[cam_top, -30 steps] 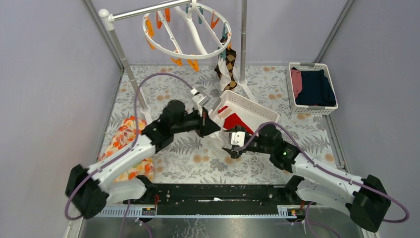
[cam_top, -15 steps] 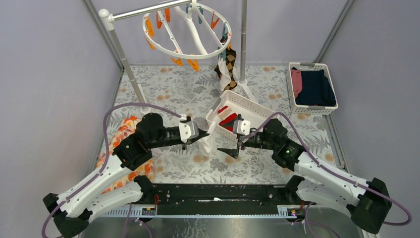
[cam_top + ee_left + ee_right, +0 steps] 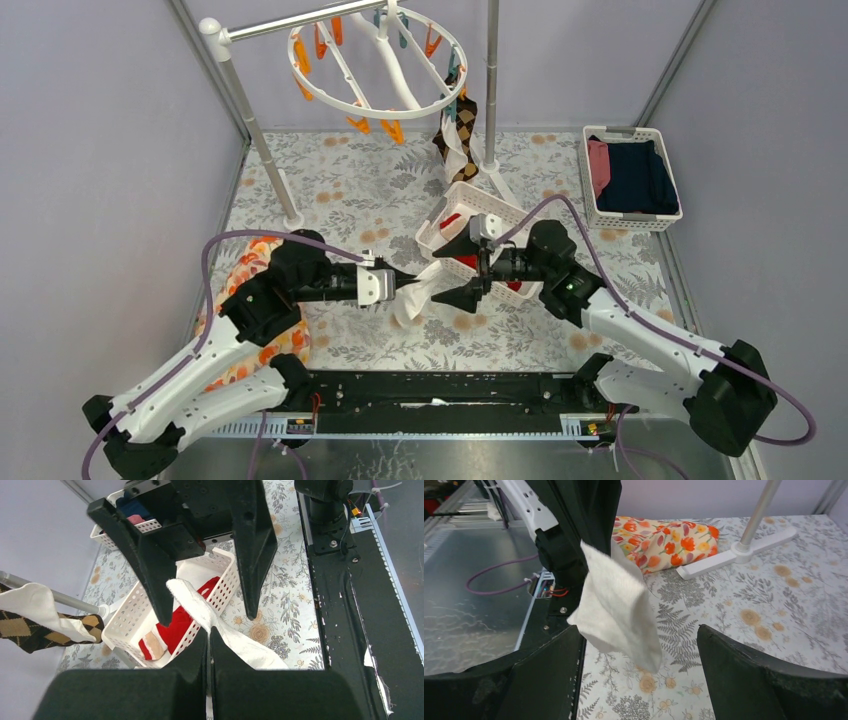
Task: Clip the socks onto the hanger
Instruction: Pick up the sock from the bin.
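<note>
Since 1 second ago, the left gripper [image 3: 402,287] had pulled back from the basket [image 3: 495,205] with a white sock [image 3: 412,300], and the right gripper [image 3: 458,272] had swung round to face it. The left jaws were pinched on the sock, held above the table. The right jaws were spread wide, 1 either side of the sock's free end. Argyle sock [image 3: 463,125], perhaps 2, already hung from the hanger [image 3: 322,92]. Red socks [image 3: 182,622] lay in the basket, so most clipping remained.

White sock [image 3: 616,605]: nubbly terry cloth, matt. Right gripper [image 3: 638,635] fingers [image 3: 744,675]: matt black plastic. Basket [image 3: 220,587]: smooth white perforated plastic. Stand pole [image 3: 756,515]: satin metal. Table cover [image 3: 774,605]: printed, matt.
</note>
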Robot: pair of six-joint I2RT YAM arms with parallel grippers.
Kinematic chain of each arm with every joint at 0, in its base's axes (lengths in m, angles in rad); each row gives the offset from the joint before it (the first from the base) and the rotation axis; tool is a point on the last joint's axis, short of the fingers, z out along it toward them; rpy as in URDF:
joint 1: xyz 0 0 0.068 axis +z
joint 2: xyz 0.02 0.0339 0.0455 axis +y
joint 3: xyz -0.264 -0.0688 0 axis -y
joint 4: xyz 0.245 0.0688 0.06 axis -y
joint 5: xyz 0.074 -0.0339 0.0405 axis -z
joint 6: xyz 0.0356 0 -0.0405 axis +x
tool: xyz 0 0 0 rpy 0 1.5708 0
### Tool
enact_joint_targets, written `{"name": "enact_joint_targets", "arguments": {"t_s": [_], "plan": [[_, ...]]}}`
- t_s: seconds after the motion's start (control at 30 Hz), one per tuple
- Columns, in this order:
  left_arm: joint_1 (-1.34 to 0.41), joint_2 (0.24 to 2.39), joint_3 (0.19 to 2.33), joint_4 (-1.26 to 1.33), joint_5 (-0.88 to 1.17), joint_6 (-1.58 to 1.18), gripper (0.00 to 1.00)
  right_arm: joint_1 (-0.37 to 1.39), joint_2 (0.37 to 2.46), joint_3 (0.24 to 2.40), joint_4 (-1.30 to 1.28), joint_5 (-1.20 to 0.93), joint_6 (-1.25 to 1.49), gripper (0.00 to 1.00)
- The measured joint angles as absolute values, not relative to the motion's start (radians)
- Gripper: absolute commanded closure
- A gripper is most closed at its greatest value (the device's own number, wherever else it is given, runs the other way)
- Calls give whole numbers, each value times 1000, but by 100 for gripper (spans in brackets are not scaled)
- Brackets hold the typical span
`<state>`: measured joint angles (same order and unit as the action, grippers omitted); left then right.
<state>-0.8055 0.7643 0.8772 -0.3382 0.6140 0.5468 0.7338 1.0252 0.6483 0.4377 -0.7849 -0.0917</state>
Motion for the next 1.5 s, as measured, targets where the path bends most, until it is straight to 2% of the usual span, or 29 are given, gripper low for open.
{"name": "enact_joint_targets", "arguments": {"t_s": [0.2, 0.33, 0.7, 0.77, 0.87, 0.9, 0.93, 0.97, 1.1, 1.17, 1.27, 1.3, 1.37, 1.5], "plan": [[-805, 774, 877, -336, 628, 553, 100, 733, 1103, 705, 466, -860, 0, 15], [-805, 750, 870, -327, 616, 547, 100, 733, 1104, 705, 464, -886, 18, 26], [-805, 712, 854, -277, 540, 481, 100, 733, 1070, 704, 496, -909, 45, 77], [-805, 710, 854, -276, 529, 472, 100, 733, 1066, 704, 508, -910, 52, 90], [-805, 709, 854, -275, 510, 451, 100, 733, 1062, 704, 500, -905, 49, 98], [-805, 709, 854, -275, 505, 443, 92, 733, 1060, 704, 485, -900, 42, 98], [-805, 709, 854, -275, 499, 431, 75, 733, 1057, 704, 464, -892, 30, 99], [-805, 709, 852, -274, 494, 419, 64, 733, 1053, 707, 433, -880, 13, 99], [-805, 699, 831, -258, 488, 353, 40, 733, 1048, 768, 241, -825, -84, 100], [-805, 688, 823, -260, 488, 319, 34, 732, 1048, 813, 147, -815, -139, 100], [-805, 693, 843, -276, 506, 298, 5, 732, 1048, 875, 28, -810, -200, 100], [-805, 705, 862, -286, 517, 295, 2, 732, 1049, 889, 2, -810, -215, 100], [-805, 741, 908, -289, 540, 276, 1, 732, 1052, 903, -35, -809, -231, 100], [-805, 806, 936, -255, 567, 221, 5, 732, 1067, 918, -97, -800, -242, 100]]}}
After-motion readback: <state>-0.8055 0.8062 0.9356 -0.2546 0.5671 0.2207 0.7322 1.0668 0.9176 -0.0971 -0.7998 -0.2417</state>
